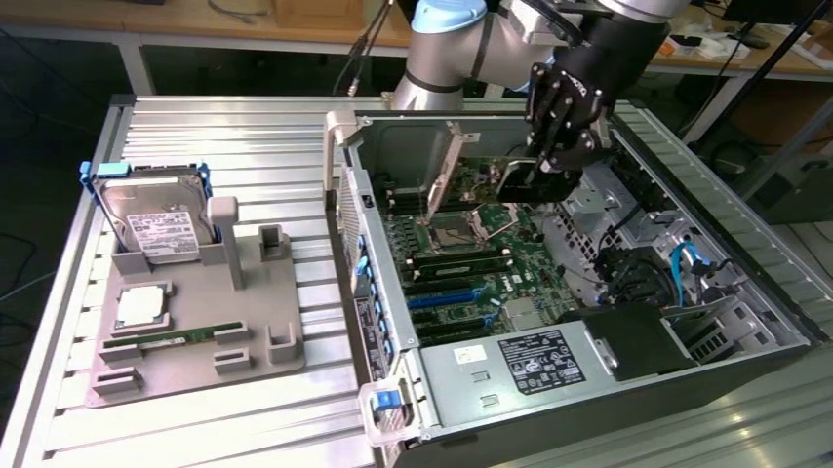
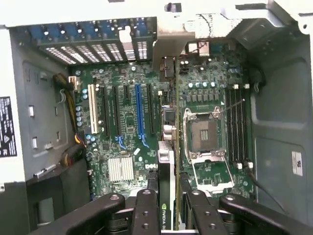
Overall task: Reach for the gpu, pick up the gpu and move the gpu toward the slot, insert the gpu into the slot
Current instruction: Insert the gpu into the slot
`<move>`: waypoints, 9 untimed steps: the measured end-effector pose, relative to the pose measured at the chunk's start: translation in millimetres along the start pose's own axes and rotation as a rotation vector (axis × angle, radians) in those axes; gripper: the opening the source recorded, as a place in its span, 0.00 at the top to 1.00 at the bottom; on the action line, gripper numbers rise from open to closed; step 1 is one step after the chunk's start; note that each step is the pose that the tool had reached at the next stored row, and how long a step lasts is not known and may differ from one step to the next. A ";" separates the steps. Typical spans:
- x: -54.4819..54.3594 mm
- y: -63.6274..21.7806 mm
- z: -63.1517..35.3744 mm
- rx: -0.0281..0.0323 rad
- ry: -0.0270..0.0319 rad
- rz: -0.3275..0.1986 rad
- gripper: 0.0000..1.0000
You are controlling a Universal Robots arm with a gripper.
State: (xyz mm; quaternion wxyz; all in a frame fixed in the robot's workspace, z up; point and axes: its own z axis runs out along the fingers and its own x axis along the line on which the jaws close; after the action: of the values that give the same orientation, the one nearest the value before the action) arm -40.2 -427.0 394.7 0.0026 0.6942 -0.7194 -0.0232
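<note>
Clearly, jaws clamp the gpu [image 2: 165,186] above the motherboard [image 2: 128,132], near the slot [image 2: 140,110].

The thin black gpu [image 2: 165,169] with a silvery bracket end (NVIDIA printed along its edge) hangs edge-on, parallel to the long bright-blue plastic slot [image 2: 140,112] and apart from it, unseated.

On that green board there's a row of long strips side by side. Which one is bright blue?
The slot: it is bright blue and stands between black strips, while the white strip is at the row's end.
</note>
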 end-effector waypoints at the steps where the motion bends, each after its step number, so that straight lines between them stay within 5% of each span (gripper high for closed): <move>1: 0.1 -0.1 1.8 -0.0006 0.0007 -0.022 0.73; 9: 0.6 -0.7 18.9 -0.0060 0.0078 -0.214 0.73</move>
State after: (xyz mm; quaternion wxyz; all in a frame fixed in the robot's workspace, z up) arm -40.2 -427.0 375.7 0.0050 0.7673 -0.6409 -0.0228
